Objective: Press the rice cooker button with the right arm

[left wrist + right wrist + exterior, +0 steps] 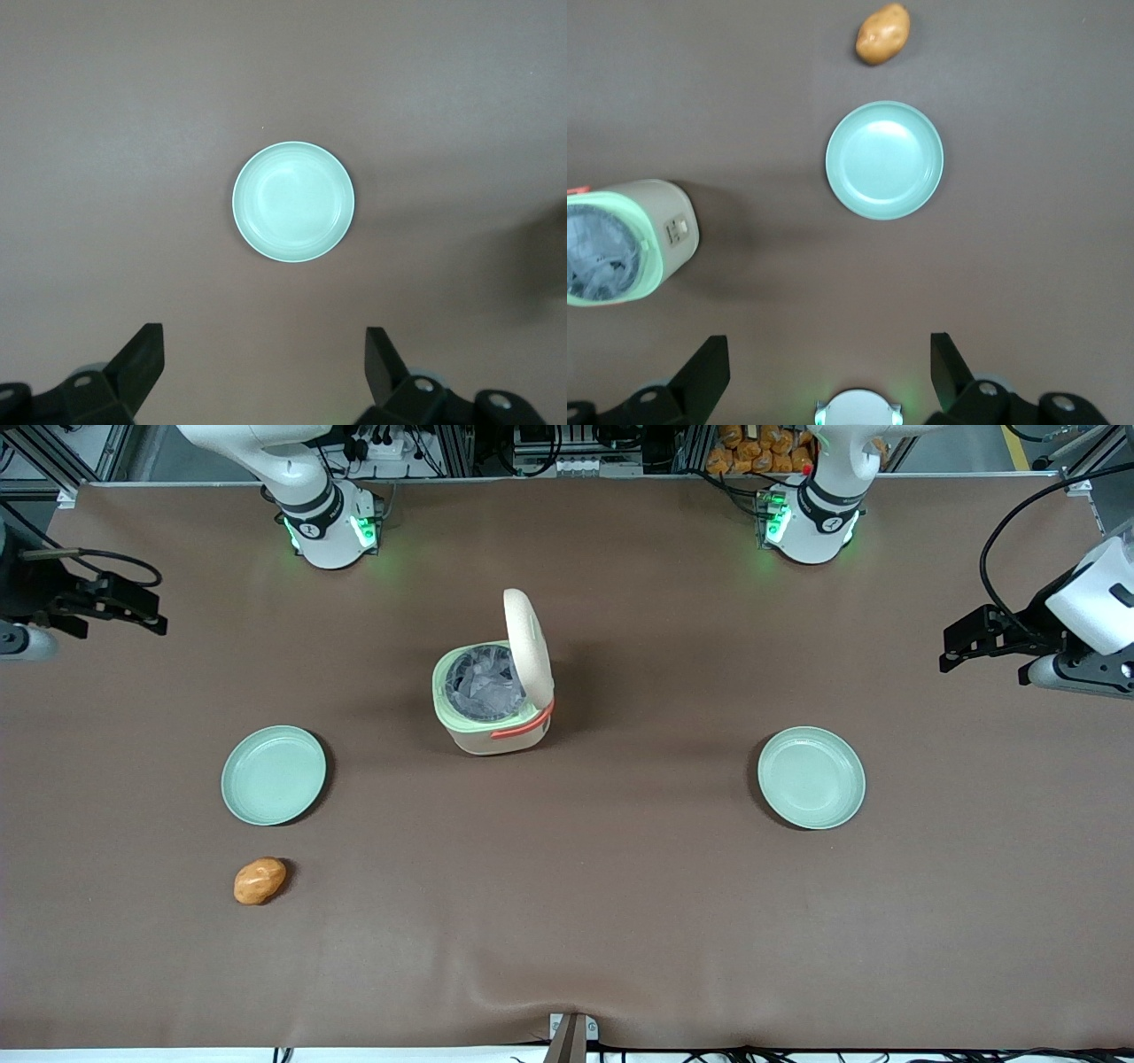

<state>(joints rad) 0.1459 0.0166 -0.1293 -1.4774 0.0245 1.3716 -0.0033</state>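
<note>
The cream rice cooker (493,708) stands mid-table with its lid (528,642) swung up and open. It has a pale green rim, a coral-orange handle band and a grey crumpled lining inside. It also shows in the right wrist view (629,243), with a small button panel (677,230) on its side wall. My right gripper (146,609) hovers high above the table toward the working arm's end, well away from the cooker. In the right wrist view the gripper (830,372) is open and empty, its fingers (709,372) wide apart.
A pale green plate (274,774) lies nearer the front camera than the cooker, also in the right wrist view (884,159). An orange-brown potato (260,880) lies nearer the front camera (882,34). A second green plate (811,777) lies toward the parked arm's end (293,201).
</note>
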